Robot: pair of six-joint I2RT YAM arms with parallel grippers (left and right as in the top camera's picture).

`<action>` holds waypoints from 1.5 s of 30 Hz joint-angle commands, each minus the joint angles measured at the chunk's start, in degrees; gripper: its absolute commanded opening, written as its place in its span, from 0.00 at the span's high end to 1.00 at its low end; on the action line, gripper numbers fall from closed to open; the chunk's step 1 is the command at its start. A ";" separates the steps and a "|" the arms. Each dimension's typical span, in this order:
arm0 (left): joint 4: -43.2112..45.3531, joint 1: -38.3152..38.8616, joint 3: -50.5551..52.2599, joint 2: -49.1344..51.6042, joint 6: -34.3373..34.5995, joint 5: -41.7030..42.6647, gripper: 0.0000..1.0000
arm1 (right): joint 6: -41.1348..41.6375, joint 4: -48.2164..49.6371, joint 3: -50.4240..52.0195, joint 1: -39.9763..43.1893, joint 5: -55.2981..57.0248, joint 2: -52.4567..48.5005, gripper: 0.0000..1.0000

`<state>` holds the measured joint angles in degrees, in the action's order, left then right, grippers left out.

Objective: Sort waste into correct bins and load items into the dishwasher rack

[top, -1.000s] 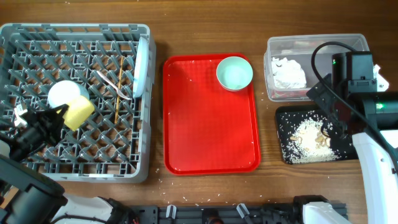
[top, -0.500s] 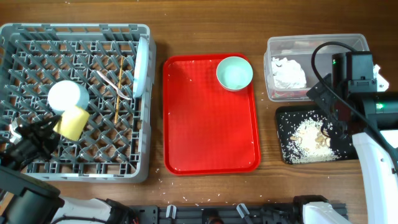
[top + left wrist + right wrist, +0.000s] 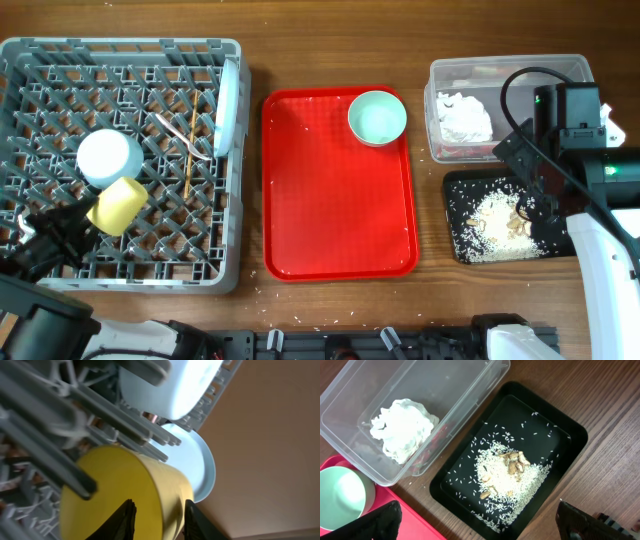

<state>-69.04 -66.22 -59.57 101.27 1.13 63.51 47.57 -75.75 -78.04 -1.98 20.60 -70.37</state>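
Observation:
The yellow-green cup point(image 3: 117, 205) lies on its side in the grey dishwasher rack point(image 3: 120, 60), near its front left. My left gripper point(image 3: 72, 232) sits just front-left of it, jaws parted, one finger over the cup's mouth and one outside its wall point(image 3: 172, 505). In the rack, a pale blue bowl point(image 3: 108, 157) sits upside down, the plate point(image 3: 229, 105) stands on edge at the right, and chopsticks point(image 3: 191, 150) lie beside it. My right gripper point(image 3: 477, 517) hangs wide open and empty above the black tray point(image 3: 560, 430) of rice point(image 3: 507, 477).
A red serving tray point(image 3: 330, 220) in the middle carries a pale green bowl point(image 3: 377, 117) at its back right. The clear tub point(image 3: 505, 68) behind the black tray holds the crumpled napkin point(image 3: 465, 118) and a red scrap point(image 3: 437, 440). Rice grains dot the wooden table.
My left gripper drew toward the rack's front-left corner, bringing the cup down among the pegs. Its jaws, shut on the cup's rim before, have parted. The right arm stayed still.

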 commanded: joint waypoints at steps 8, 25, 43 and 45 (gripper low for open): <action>-4.90 -5.55 0.31 0.31 -0.74 -3.58 0.59 | 0.46 0.09 -0.26 0.17 -0.09 0.46 0.00; -12.50 -6.38 -7.82 -1.70 -2.84 -3.34 0.00 | 0.46 0.09 -0.26 0.17 -0.09 0.46 0.00; -8.79 -4.17 -14.40 -11.69 12.39 -17.66 0.00 | 0.44 0.09 -0.26 0.17 -0.11 0.46 0.00; -7.76 -4.17 -14.38 -14.84 14.86 -20.76 0.00 | 0.48 0.09 -0.26 0.17 -0.09 0.46 0.00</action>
<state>-77.91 -70.50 -72.84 91.33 10.52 49.15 47.57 -75.75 -78.04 -1.98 20.60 -70.37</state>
